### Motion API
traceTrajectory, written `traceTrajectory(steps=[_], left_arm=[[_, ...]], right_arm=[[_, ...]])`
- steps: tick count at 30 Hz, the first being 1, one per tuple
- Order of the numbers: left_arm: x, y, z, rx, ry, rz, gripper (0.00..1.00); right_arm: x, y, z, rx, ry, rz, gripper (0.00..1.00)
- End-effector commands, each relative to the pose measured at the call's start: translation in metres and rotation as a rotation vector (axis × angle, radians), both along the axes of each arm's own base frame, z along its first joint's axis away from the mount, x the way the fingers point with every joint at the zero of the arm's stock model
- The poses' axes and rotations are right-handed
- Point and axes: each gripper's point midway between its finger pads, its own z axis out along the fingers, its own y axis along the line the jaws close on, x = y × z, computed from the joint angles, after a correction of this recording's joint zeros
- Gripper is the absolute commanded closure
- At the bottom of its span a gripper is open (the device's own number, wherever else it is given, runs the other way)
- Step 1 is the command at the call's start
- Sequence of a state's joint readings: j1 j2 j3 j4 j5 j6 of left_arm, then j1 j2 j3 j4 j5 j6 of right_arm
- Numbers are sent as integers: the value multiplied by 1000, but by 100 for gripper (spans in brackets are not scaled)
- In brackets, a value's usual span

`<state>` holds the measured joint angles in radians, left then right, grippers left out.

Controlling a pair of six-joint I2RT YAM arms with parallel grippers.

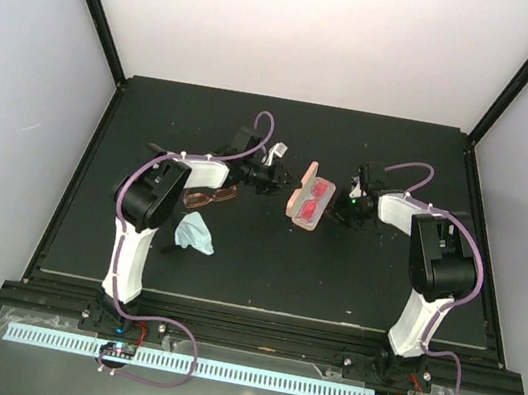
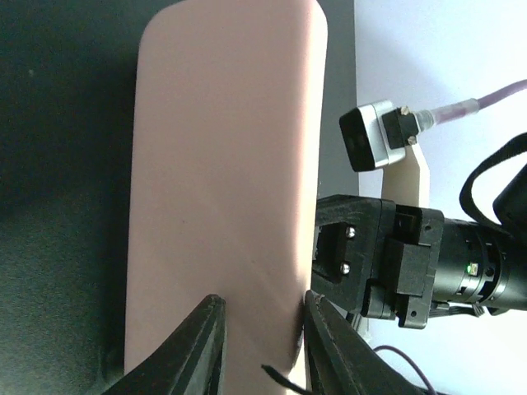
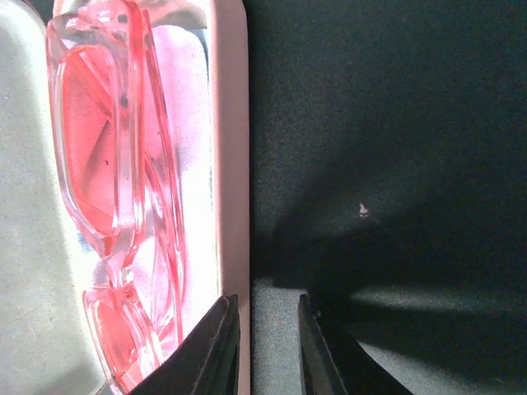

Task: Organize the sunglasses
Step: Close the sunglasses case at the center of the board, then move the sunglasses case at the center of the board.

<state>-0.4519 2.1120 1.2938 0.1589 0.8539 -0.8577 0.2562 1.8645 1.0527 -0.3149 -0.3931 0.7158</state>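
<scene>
The pink case (image 1: 307,201) lies open mid-table with the red sunglasses (image 1: 317,198) inside; in the right wrist view the red sunglasses (image 3: 107,189) lie against the case wall (image 3: 232,164). The amber-brown sunglasses (image 1: 209,197) lie on the table under my left arm. My left gripper (image 1: 285,178) is open, with its tips at the outer face of the raised pink lid (image 2: 222,164). My right gripper (image 1: 342,209) is slightly open at the case's right side. One finger (image 3: 221,337) overlaps the wall and the other stands over the table beside it.
A pale blue cloth (image 1: 195,234) lies near the left arm's base side. The black table top (image 1: 262,268) ends in raised rails at the left, right and near edges. The right gripper body (image 2: 395,263) shows close behind the lid in the left wrist view.
</scene>
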Motion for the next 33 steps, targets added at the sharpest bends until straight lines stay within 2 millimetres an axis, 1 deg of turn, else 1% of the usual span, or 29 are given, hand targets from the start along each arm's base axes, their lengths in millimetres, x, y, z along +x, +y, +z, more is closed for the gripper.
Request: traceTrajectory(steps=[1, 3, 7, 11, 14, 17, 19, 21, 25, 27, 29, 32, 33], left_arm=[[-5, -15, 11, -34, -25, -59, 73], [-9, -19, 9, -36, -18, -74, 73], [-19, -31, 4, -40, 2, -110, 68], [-27, -42, -9, -21, 38, -138, 67], [-32, -47, -18, -4, 67, -147, 67], [-31, -46, -17, 2, 73, -135, 65], [-29, -44, -13, 14, 59, -127, 65], [-28, -41, -2, 16, 27, -129, 65], [-21, -28, 25, 55, -69, -95, 63], [-17, -18, 40, 97, -128, -67, 63], [-15, -7, 59, 152, -200, -32, 62], [-16, 15, 72, 250, -270, 38, 59], [-17, 24, 75, 282, -287, 70, 58]], right_arm=[[-6, 4, -10, 23, 51, 18, 77], [-7, 7, -11, 33, 56, 22, 78], [-6, 10, -11, 54, 63, 17, 78], [-5, 12, -11, 67, 67, 17, 79], [-5, 12, -11, 71, 67, 15, 79], [-3, 9, -9, 60, 49, -6, 79], [-1, 0, -5, 21, 22, -35, 79], [-2, -12, -1, -42, -12, -65, 79], [1, -36, 22, -167, -100, -105, 78], [1, -43, 36, -204, -140, -102, 78], [2, -40, 48, -220, -182, -65, 76], [1, -22, 62, -269, -235, 54, 67], [1, -15, 65, -299, -246, 96, 62]])
